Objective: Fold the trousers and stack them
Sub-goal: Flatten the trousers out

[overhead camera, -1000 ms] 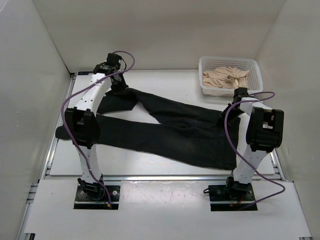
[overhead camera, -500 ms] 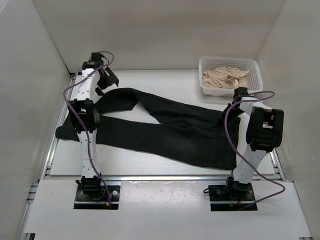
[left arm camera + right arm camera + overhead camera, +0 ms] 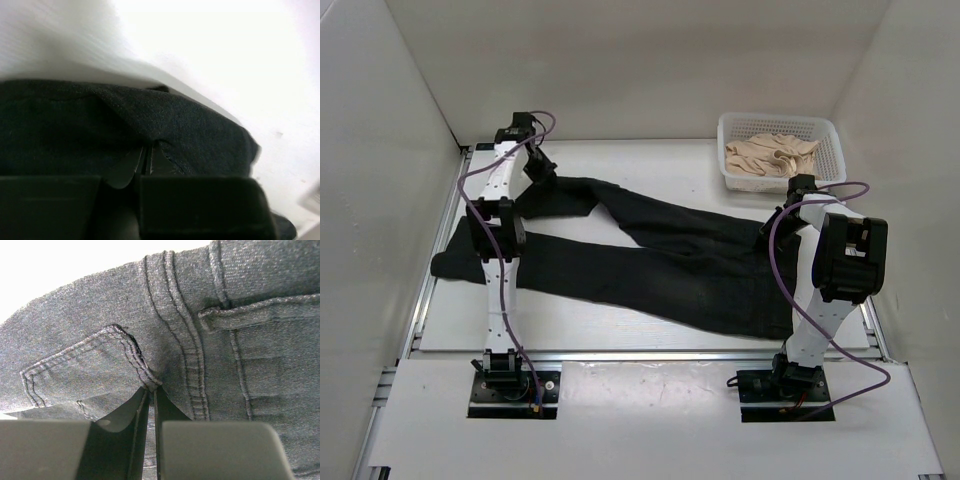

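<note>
The trousers [image 3: 650,255] lie spread across the table [image 3: 650,165], with the waistband at 3 o'clock and the two legs running to 9 and 10 o'clock, where the lower cuff reaches the left edge. The left gripper [image 3: 538,170] at 10 o'clock has its fingers pressed together on a fold of the upper leg's end [image 3: 147,160], and the right gripper [image 3: 780,222] at 3 o'clock pinches the cloth at a pocket corner [image 3: 151,390]. Bare table shows along 6 o'clock and 12 o'clock, and the basket [image 3: 725,150] stands at 2 o'clock, just beyond the waistband.
</note>
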Controlling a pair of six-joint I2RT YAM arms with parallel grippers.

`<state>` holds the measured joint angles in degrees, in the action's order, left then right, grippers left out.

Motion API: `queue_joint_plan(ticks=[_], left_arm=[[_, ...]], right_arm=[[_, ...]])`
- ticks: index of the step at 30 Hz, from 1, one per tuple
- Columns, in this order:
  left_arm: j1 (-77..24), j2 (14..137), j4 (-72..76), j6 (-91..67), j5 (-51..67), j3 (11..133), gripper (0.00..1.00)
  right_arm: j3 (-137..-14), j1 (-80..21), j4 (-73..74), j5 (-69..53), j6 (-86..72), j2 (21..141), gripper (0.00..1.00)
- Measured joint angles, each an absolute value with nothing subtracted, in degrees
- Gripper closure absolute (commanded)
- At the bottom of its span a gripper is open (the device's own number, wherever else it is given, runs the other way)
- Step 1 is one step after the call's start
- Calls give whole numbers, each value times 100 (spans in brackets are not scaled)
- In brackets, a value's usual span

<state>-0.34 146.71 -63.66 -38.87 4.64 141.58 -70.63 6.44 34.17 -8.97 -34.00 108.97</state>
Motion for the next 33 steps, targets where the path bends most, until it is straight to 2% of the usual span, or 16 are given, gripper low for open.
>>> queue_joint_plan(ticks=[7,9,12,13,14,15,16,20,22,24,25,26,27,30,33], left_arm=[[-62,14298,-5909,-3760,1140,15358,90],[-115,13686,-5743,-3645,1291,15231,90],[-222,12226,-5485,-3413,1258,14282,87],[-281,11609,-5369,-3334,1173,13756,77],[-333,11006,-5334,-3271,1063,13244,47],[-355,10442,-5223,-3214,884,12707,7],[-325,9944,-5162,-3159,696,12221,0],[316,9115,-5011,-3223,222,10930,0],[668,9421,-5057,-3271,1,10606,8],[790,10005,-5089,-3356,-126,10418,31],[797,10335,-5151,-3385,-161,10335,46],[770,10639,-5236,-3409,-183,10278,64],[731,10892,-5336,-3409,-211,10259,89],[556,11319,-5555,-3387,-259,10285,90],[366,11384,-5815,-3393,-342,10486,79]], right_arm=[[-7063,644,3415,-897,-3400,10897,89],[-7063,644,3415,-897,-3400,10897,89],[-7061,644,3411,-899,-3400,10897,89],[-7061,642,3406,-904,-3402,10897,89],[-7061,642,3404,-917,-3400,10897,89],[-7061,639,3404,-917,-3400,10897,89],[-7061,642,3404,-915,-3400,10897,89],[-7061,648,3404,-908,-3398,10897,89],[-7061,648,3404,-913,-3398,10897,89],[-7061,648,3404,-915,-3391,10897,89],[-7061,650,3404,-915,-3385,10897,89],[-7061,650,3404,-917,-3382,10897,89],[-7061,652,3404,-917,-3382,10897,89],[-7061,652,3404,-919,-3376,10897,89],[-7061,652,3404,-919,-3365,10897,89]])
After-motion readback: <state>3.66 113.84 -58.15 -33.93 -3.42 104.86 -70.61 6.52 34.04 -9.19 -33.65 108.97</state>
